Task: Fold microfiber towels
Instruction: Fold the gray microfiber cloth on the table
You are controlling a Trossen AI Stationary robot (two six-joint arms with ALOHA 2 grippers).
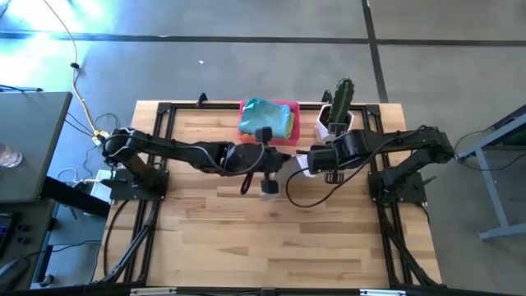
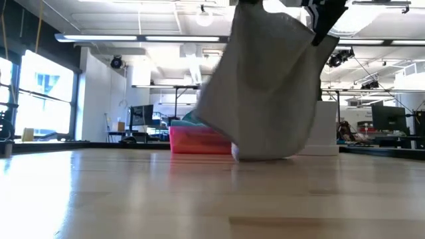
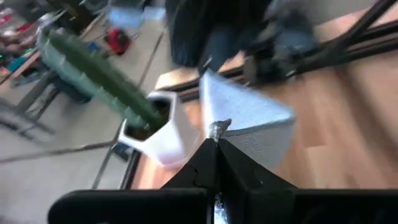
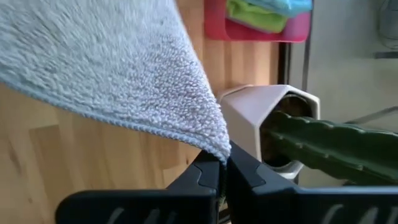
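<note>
Our left hand [image 3: 216, 140] is clamped tight on one corner of the grey towel [image 3: 249, 121], and our right hand [image 4: 222, 163] pinches another corner of the same grey towel [image 4: 118, 68]. Between the two hands we hold it up over the middle of the tabletop [image 1: 271, 238], just in front of the pink tray [image 1: 283, 108]. In the low view the cloth [image 2: 265, 86] hangs as a broad sheet whose lowest edge reaches down to the wood or just above it; we cannot tell which. The remaining towels [image 1: 265, 117], light blue and lime green on top, lie heaped in the tray at the far edge. Beside the tray we see a cactus [image 1: 341, 97] in a white pot [image 1: 331, 125], close to our right arm.
</note>
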